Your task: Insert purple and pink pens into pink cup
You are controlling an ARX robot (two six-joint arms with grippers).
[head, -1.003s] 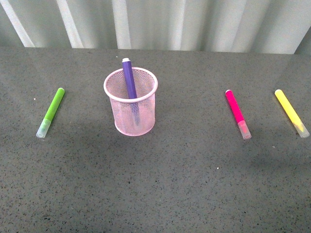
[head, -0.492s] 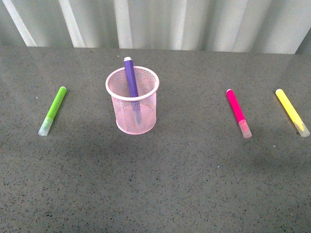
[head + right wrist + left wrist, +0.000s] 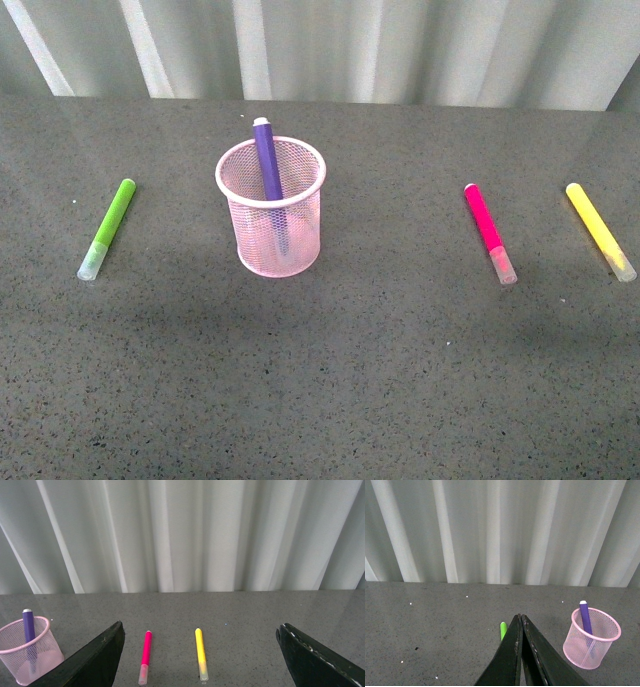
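Front / cup: pink cup (image 3: 300,235) stood upright on the grey table (image 3: 350,380), left of centre.
Front / purple: purple pen (image 3: 266,155) was inside the cup, leaning, with its white end above the rim.
Front / pink: pink pen (image 3: 484,222) lay flat on the table, well right of the cup, clear cap nearest the camera.
Front / others: green marker (image 3: 110,222) lay left of the cup. Yellow marker (image 3: 595,225) lay right of the pink pen.
Left wrist: left gripper (image 3: 520,616) was clenched, fingers pressed together with nothing between them.
Right wrist: right gripper (image 3: 200,628) was spread wide and empty, off the table.
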